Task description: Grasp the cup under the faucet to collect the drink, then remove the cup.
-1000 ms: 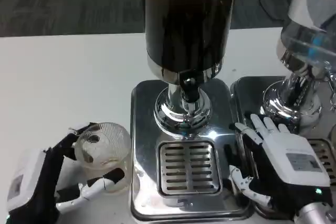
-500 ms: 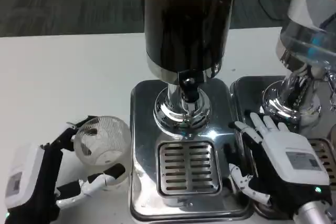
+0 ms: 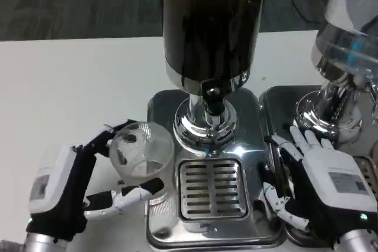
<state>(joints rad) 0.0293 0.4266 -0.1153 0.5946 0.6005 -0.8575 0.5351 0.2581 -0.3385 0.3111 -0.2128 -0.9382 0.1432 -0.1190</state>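
Beside the dispenser's drip tray, the left hand grips the clear cup, while the right hand rests with fingers spread, holding nothing.

**Left robot hand gripping, right robot hand spread flat**

The left forearm enters from the lower left corner, its white-backed left robot hand turned sideways with the upper fingers and the thumb curled round a clear cup. The right forearm comes up from the lower right corner. The right robot hand lies back-up, fingers apart and pointing away from the robot, thumb angled inward, holding nothing.
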